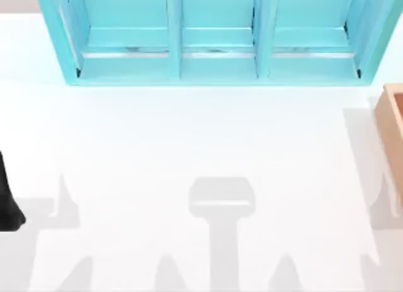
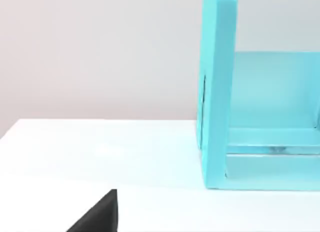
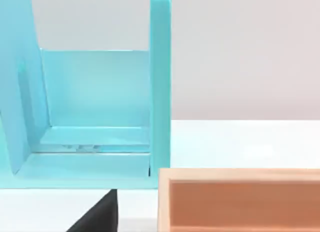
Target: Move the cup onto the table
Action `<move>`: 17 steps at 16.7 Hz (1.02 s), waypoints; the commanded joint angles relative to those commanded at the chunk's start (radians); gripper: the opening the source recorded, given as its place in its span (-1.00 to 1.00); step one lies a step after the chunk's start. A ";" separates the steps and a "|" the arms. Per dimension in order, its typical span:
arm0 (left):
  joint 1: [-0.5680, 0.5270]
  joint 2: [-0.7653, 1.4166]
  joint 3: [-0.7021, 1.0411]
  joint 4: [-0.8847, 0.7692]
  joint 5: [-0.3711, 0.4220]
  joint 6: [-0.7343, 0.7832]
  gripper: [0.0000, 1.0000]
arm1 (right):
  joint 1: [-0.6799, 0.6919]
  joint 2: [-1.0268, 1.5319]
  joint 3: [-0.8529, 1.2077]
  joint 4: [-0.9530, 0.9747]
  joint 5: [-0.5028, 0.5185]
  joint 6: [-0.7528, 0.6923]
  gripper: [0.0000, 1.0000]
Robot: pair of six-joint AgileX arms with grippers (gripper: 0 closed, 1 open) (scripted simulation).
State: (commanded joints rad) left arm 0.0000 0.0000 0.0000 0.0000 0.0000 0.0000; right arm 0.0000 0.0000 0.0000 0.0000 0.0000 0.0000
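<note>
Where the worktop (image 1: pixel 189 141) meets its far edge, the shelf (image 1: pixel 214 40) stands; the box (image 1: pixel 393 125) sits at right. Left arm (image 1: pixel 7 197) parked at left edge. Jaw state and cup location: cannot tell.

A: What stands on the wide, glossy white tabletop (image 2: pixel 100 152)?

B: A turquoise shelf unit with flat painted panels (image 2: pixel 260 122), upright near the tabletop's far edge. Its end panel faces the camera edge-on, and one open bay shows past it, with a back wall and a low floor ledge.

A: Anything nearer the camera?

B: A black, wedge-shaped piece of the left gripper (image 2: pixel 97 214) pokes in at the frame's lower edge, above the tabletop. Whether its fingers are parted, I cannot tell.

A: And behind?

B: A plain pale grey wall (image 2: pixel 100 52).
</note>
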 joint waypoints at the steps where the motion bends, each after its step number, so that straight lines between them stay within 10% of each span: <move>1: 0.000 0.000 0.000 0.000 0.000 0.000 1.00 | 0.000 0.000 0.000 0.000 0.000 0.000 1.00; 17: 0.000 0.000 0.000 0.000 0.000 0.000 1.00 | -0.344 0.997 0.806 -0.896 0.001 -0.340 1.00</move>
State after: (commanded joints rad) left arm 0.0000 0.0000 0.0000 0.0000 0.0000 0.0000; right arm -0.3443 0.9968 0.8057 -0.8959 0.0013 -0.3396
